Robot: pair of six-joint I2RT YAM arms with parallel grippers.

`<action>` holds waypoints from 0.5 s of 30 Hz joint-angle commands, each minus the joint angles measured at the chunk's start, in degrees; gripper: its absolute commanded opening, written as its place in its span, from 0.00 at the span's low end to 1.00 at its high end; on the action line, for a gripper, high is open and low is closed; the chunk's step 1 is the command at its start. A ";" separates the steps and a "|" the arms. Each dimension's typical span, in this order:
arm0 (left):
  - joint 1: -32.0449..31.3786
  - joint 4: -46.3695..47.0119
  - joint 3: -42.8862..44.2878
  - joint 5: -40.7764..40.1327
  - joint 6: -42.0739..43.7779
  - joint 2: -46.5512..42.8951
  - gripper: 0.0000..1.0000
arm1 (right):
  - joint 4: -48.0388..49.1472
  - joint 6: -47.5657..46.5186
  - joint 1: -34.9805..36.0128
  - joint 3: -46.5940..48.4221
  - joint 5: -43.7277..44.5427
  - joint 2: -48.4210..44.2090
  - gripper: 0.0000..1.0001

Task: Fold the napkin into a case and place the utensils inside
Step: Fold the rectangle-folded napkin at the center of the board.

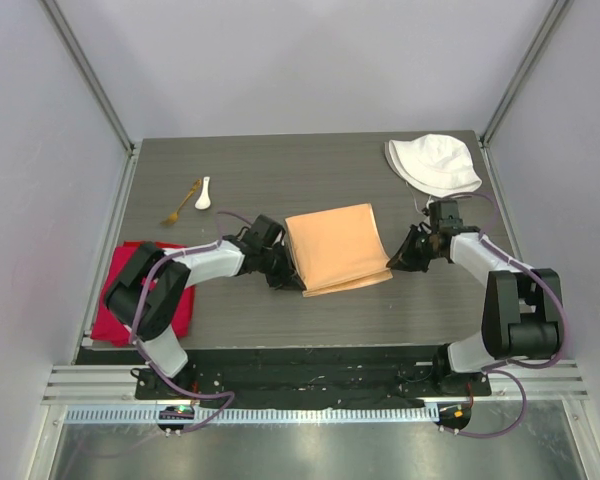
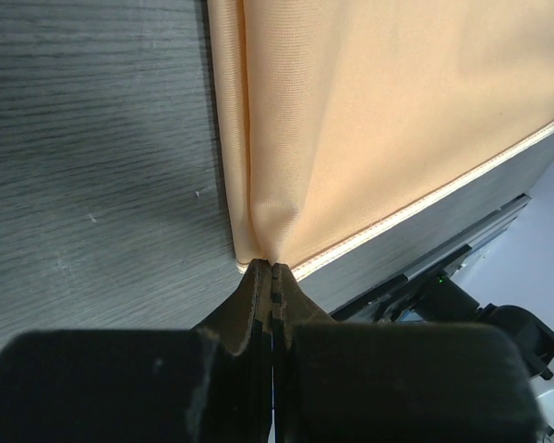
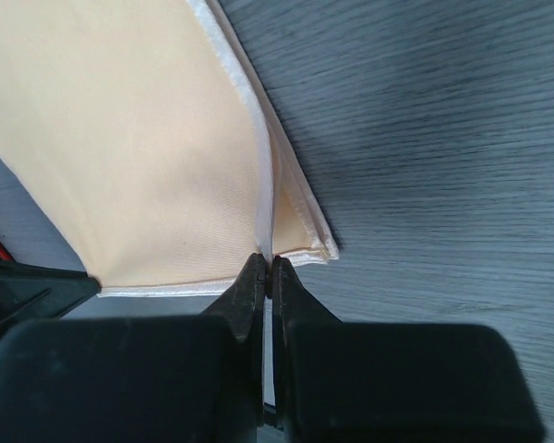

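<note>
Left tool (image 2: pixel 272 269) clamped on near-left corner of folded napkin (image 1: pixel 335 245). Right tool (image 3: pixel 266 265) clamped on its near-right corner. Napkin spans between both tools, over table (image 1: pixel 430 320). White spoon (image 1: pixel 204 192) and gold fork (image 1: pixel 180 206) lie well beyond left tool, untouched.

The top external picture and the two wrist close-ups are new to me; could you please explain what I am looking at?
Two robot arms are bolted at the near edge of a grey table. The top picture looks down from above and behind them. The other two come from a camera on each wrist, with that arm's own dark fingers at the bottom. The left gripper and the right gripper are each shut on a near corner of the folded peach-orange napkin. Also lying there: a white spoon and gold fork far left, a white hat far right, a red cloth near left.
</note>
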 commanded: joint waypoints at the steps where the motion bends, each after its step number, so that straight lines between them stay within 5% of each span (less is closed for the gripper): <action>1: 0.02 -0.78 -0.82 -1.56 1.33 1.14 0.00 | 3.35 -1.46 -0.47 -0.85 3.54 1.09 0.01; 15: 0.02 -0.69 -1.26 -3.49 2.47 3.60 0.00 | 6.51 -1.46 -0.47 -3.13 4.25 4.17 0.01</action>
